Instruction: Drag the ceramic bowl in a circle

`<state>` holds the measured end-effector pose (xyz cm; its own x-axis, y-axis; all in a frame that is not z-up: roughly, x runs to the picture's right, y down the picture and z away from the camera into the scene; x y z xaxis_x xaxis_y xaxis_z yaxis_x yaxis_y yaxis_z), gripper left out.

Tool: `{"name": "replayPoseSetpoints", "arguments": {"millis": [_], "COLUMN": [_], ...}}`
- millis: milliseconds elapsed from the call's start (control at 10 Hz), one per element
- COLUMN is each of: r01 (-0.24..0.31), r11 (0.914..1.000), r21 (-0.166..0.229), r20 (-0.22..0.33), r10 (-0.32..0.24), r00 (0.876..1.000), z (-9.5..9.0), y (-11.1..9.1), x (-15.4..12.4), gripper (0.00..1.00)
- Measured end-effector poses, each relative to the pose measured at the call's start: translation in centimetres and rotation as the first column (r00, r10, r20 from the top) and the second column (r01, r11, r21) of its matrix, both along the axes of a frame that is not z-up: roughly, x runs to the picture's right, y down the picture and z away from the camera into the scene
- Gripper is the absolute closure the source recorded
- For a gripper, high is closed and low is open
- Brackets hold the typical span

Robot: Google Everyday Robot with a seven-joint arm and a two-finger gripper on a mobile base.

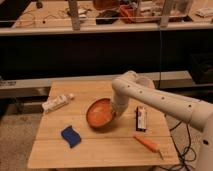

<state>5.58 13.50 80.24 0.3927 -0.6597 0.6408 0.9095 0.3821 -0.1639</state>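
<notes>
Orange-brown ceramic bowl (100, 113) (tilted) by white tool (118, 107), blue sponge (71, 136)

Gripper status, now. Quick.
Gripper: down at the right rim of the ceramic bowl on the wooden table; shut, holding the rim.

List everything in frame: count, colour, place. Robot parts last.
ceramic bowl: 1, orange-brown, table centre, held tilted by its rim in the gripper
sponge: 1, blue, front left of the bowl
tube: 1, white, left side of the table
flat pack: 1, dark and white, right of the bowl
carrot-like item: 1, orange, front right
table: 1, light wood
bench: 1, behind, cluttered
arm: 1, white, reaching in from the right
gripper: 1, at the bowl's right rim
</notes>
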Motion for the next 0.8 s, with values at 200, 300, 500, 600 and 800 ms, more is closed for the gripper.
{"name": "replayPoseSetpoints", "arguments": {"millis": [200,300,500,600,800], "r01": [0.031,0.045,0.051,0.054,0.060], "r11": [0.9995,0.9990,0.9987,0.9985,0.9982], "r21": [0.002,0.004,0.001,0.003,0.006], "r20": [0.021,0.031,0.035,0.038,0.042], "r10": [-0.031,-0.045,-0.051,-0.054,-0.060], "r00": [0.999,0.998,0.998,0.998,0.997], "z": [0.4,0.4,-0.3,-0.6,-0.8], "y": [-1.3,-1.5,-1.6,-1.6,-1.5], "x": [-1.7,-2.0,-1.5,-1.3,-0.9], "gripper": [0.99,0.99,0.99,0.99,0.99]}}
